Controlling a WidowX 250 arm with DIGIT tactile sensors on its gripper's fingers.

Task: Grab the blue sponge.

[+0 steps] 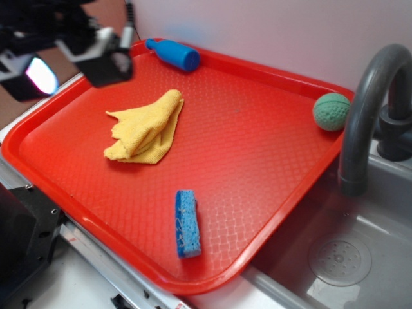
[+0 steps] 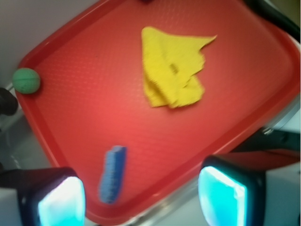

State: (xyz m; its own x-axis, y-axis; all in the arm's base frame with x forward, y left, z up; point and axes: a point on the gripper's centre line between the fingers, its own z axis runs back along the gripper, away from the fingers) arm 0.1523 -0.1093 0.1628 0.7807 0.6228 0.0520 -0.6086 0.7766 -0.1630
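Wide-open gripper (image 2: pixel 141 195) hangs above the red tray's (image 1: pixel 270 135) far-left corner. Blue sponge (image 1: pixel 187 223) lies untouched by the near edge. Only the exterior view shows the blue bottle (image 1: pixel 174 54); yellow cloth (image 1: pixel 145 129) lies between.

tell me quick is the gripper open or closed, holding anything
gripper: open, holding nothing, high over the red tray and far from the blue sponge.

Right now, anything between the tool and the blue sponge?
Exterior view: the yellow cloth lies roughly between the tool and the blue sponge; past it, bare red tray.
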